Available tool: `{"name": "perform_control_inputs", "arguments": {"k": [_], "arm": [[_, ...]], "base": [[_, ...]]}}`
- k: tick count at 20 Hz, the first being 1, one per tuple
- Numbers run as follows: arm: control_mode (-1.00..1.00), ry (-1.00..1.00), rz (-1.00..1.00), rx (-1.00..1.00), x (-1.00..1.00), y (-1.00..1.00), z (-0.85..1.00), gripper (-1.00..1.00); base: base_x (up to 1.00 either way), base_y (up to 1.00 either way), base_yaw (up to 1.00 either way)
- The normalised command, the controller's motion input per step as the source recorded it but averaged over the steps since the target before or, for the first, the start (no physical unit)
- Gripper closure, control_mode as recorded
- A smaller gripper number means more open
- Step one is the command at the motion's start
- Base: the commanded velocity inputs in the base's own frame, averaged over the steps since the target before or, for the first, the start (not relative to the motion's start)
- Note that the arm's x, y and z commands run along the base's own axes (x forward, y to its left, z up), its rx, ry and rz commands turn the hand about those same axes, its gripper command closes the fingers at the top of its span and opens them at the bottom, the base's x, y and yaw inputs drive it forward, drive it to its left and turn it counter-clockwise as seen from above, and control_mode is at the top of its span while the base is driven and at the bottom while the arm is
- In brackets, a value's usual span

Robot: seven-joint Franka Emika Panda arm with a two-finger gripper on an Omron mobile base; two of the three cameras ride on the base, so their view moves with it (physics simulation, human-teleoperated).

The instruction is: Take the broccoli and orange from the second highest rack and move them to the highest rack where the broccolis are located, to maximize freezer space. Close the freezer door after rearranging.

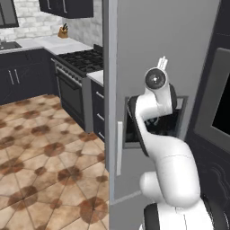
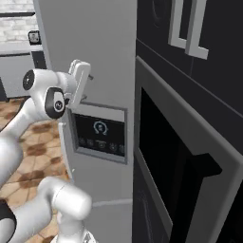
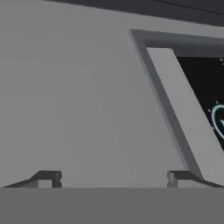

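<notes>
You have the freezer door [image 2: 90,57], a flat grey panel, directly ahead of the gripper [image 3: 113,177], whose fingers stand wide apart, holding nothing. Its dark display panel [image 2: 99,133] sits just beside the gripper, perhaps slightly recessed. Tiled floor [image 1: 40,152] lies behind, stove [image 1: 81,60] well off.

The floor [image 1: 40,157] is seen in the lower left of the left base view, laid in tan tiles with brown insets. The stove [image 1: 74,85] and the dark lower cabinets [image 1: 20,76] are set directly on it, along its far edge. The counter [image 1: 54,43], a pale worktop, is seen at the upper left of that view, over the cabinets. A knife block [image 1: 63,31] is placed on it near the back wall, and a sink [image 1: 8,45] is set into it at the far left edge of the frame.
</notes>
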Motion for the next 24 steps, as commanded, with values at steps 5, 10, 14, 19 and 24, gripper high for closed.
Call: {"name": "perform_control_inputs", "arguments": {"k": [5, 10, 14, 19, 24], "arm": [[-1.0, -0.02, -0.16, 0.0, 0.66, -0.3, -0.34, -1.0], [-1.0, -0.07, -0.19, 0.0, 0.63, -0.3, -0.3, -1.0], [-1.0, -0.06, -0.18, 0.01, 0.48, -0.37, -0.3, -1.0], [-1.0, -0.02, -0.17, 0.01, 0.38, -0.46, -0.28, -1.0], [-1.0, 0.0, -0.17, 0.02, 0.33, -0.53, -0.33, -1.0]], "base": [[0.0, 0.0, 0.0], [0.0, 0.0, 0.0], [0.0, 0.0, 0.0], [0.0, 0.0, 0.0], [0.0, 0.0, 0.0]]}}
